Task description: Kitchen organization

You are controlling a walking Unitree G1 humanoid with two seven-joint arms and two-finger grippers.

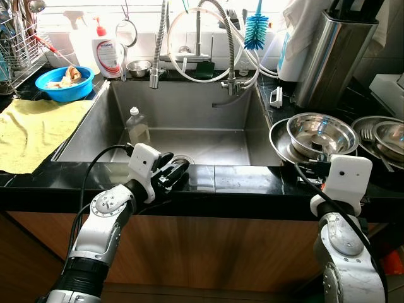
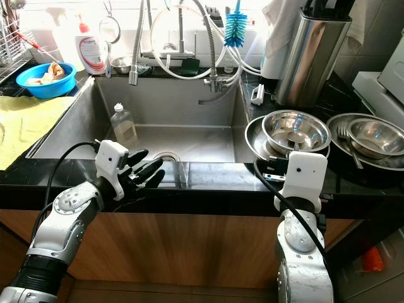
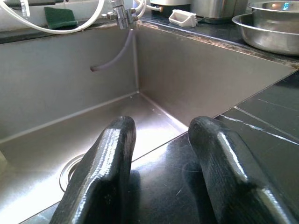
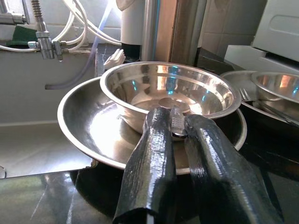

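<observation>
— Two grippers, so which is doing what?

— My right gripper [image 4: 180, 135] is at the near rim of the stacked bowls on the black counter, right of the sink [image 1: 189, 110]. From my wrist I see the two fingers closed together on a thin shiny metal piece, a utensil handle I think, though the glare makes that hard to confirm. My head views hide those fingertips behind the white wrist housing.

— And the left?

— My left gripper [image 1: 172, 172] rests on the near counter edge in front of the sink, fingers spread apart with nothing between them. The wrist view shows them lying on the dark stone, with the drain just beyond.

— Count the bowls for me.

— Two in the near stack: a smaller steel bowl [image 1: 322, 133] nested in a wide steel bowl [image 4: 88, 126]. Further right, a second stack [image 1: 385, 136] of at least two more, with a fork [image 2: 344, 134] lying in it. One blue bowl [image 1: 64, 83] sits far left, holding some scraps, beside one soap bottle [image 1: 107, 53].

— Anything in the sink?

— One clear bottle [image 1: 137, 125] stands upright on the left of the basin. One blue bottle brush [image 1: 255, 28] hangs above the far rim, and one yellow cloth [image 1: 35, 129] covers the left counter.
</observation>
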